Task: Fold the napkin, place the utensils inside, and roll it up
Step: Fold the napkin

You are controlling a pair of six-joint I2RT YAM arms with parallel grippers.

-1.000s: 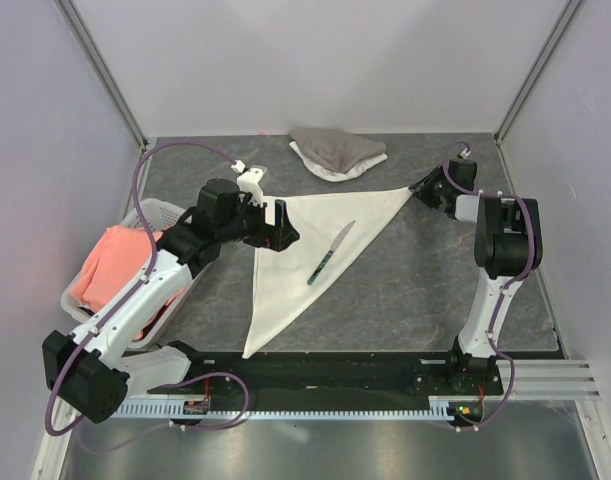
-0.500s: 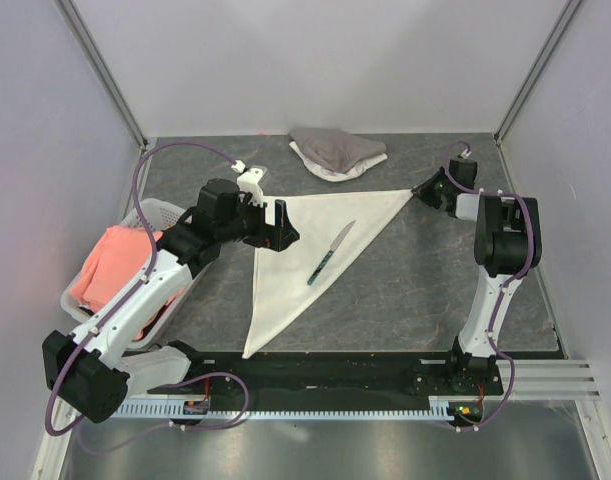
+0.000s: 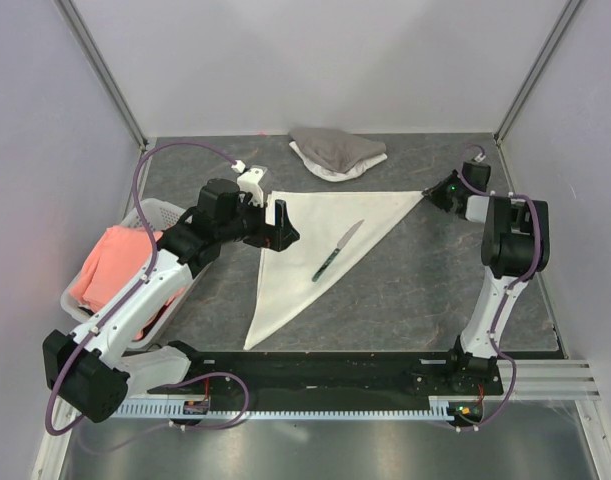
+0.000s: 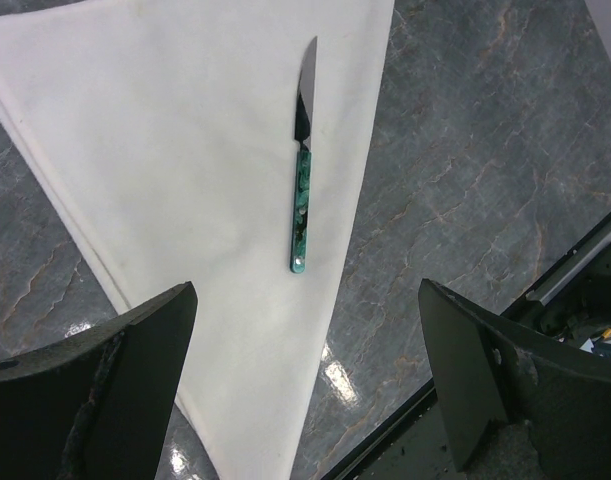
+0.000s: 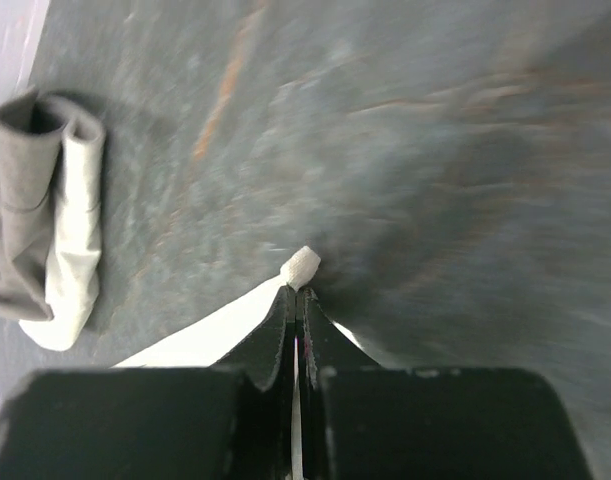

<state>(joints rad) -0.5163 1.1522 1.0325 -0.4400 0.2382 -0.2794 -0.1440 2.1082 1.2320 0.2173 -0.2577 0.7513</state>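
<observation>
The cream-white napkin (image 3: 303, 235) lies folded as a triangle on the grey table. One utensil, a slim knife (image 3: 337, 250) with a dark green handle, lies on it near the long right edge. In the left wrist view the knife (image 4: 302, 180) rests on the napkin (image 4: 185, 150). My left gripper (image 3: 280, 225) is open and empty, hovering over the napkin's left part, jaws wide (image 4: 307, 310). My right gripper (image 3: 432, 192) is shut on the napkin's far right corner; the corner tip (image 5: 302, 265) pokes out past the closed jaws (image 5: 297, 297).
A grey-and-white cloth heap (image 3: 335, 152) lies at the back middle, also in the right wrist view (image 5: 40, 230). A white basket (image 3: 157, 212) with a salmon-pink cloth (image 3: 110, 262) stands at the left. The black base rail (image 3: 335, 370) runs along the near edge.
My right gripper has pulled the napkin's corner to the right; the napkin and the knife on it shifted right. The left arm has barely moved.
</observation>
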